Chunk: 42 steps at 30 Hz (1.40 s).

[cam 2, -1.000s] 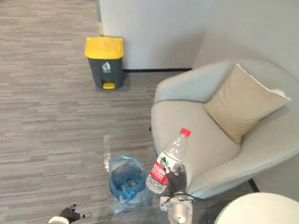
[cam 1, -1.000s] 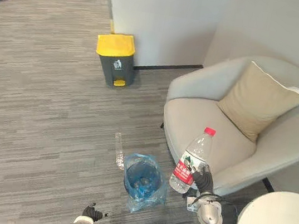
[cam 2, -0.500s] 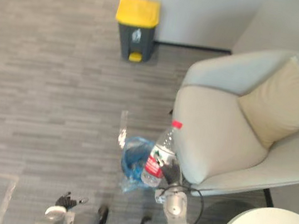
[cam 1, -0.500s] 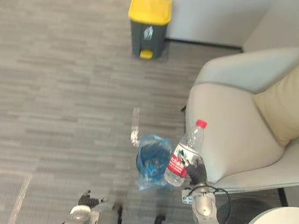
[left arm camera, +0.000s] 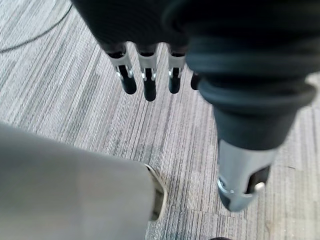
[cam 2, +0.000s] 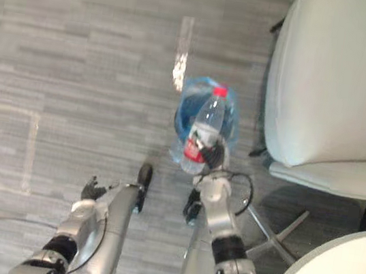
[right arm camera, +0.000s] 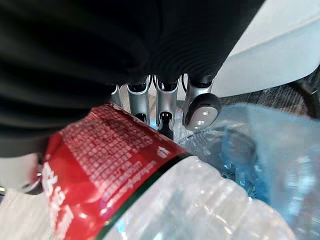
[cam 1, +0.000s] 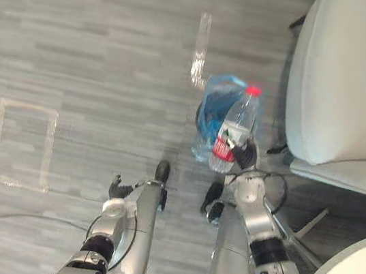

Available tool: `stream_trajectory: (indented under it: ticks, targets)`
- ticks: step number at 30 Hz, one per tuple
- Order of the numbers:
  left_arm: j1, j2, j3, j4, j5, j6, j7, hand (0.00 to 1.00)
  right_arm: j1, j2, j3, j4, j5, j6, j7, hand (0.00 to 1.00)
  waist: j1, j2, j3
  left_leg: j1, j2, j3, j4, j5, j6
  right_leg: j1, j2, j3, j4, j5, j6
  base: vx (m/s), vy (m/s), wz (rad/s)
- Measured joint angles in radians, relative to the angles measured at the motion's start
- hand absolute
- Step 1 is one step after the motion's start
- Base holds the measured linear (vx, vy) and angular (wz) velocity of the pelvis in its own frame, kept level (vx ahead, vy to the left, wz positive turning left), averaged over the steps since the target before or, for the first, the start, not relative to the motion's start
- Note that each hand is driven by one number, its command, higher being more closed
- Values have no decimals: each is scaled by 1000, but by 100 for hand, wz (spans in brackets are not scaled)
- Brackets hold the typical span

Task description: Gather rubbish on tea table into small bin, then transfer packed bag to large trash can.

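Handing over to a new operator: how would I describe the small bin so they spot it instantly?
Start at the pale armchair; on the grey carpet beside its seat stands the small bin. It is lined with a blue bag, the only blue thing there, and the right hand holds a red-capped bottle by it.

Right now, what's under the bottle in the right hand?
The blue-bagged small bin, standing on the carpet beside the armchair. The bottle covers much of its opening, so its contents cannot be seen.
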Motion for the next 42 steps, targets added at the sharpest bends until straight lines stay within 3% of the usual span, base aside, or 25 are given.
stream_trajectory:
  ticks: [5,10,11,18,26,33,35,42]
  targets:
    - [-52,0,-4,-34,-20,-26,1,0,-194,-76,-36,54,72,5,-46,100,9,9,26,-120,-8,-9,13,24,-12,-128,-12,0,49,-4,2,-29,-2,15]
    - [-72,-6,-22,-70,-39,-45,1,0,-271,-112,-76,121,109,5,-70,100,22,10,31,-189,-16,-16,11,42,-20,-204,-20,-3,84,-13,-9,-36,-12,14]
    - [-74,-6,-25,-76,-40,-53,1,0,-279,-114,-85,135,118,4,-80,0,23,11,31,-200,-16,-17,12,45,-21,-216,-21,-4,89,-14,-10,-29,3,10]
    - [-81,-4,-49,-101,-48,-72,0,0,-300,-138,-116,178,188,3,-100,0,35,11,31,-240,-15,-25,18,54,-26,-262,-21,-5,106,-14,-11,-12,5,2]
    - [-81,6,-59,-135,-57,-72,0,0,-285,-139,-82,136,181,-27,-104,0,38,10,26,-282,-4,-19,51,52,-24,-298,-12,-1,122,-10,-19,-41,35,-4]
    - [-81,25,-69,-136,-55,-69,0,0,-214,-145,-11,85,29,-28,-87,0,38,9,20,-289,19,-10,56,52,-24,-310,6,-1,122,-2,-33,-55,29,-9]
    - [-76,27,-71,-132,-56,-67,0,0,-190,-149,13,88,-4,-27,-74,0,38,10,-14,-321,24,-12,63,52,-24,-340,12,-2,124,1,-38,-45,21,-5]
    - [-77,36,-76,-133,-56,-72,-1,0,-181,-151,74,196,-141,-21,-34,0,37,7,-20,-334,32,-15,70,52,-25,-354,17,-5,134,1,-40,-50,24,-1]
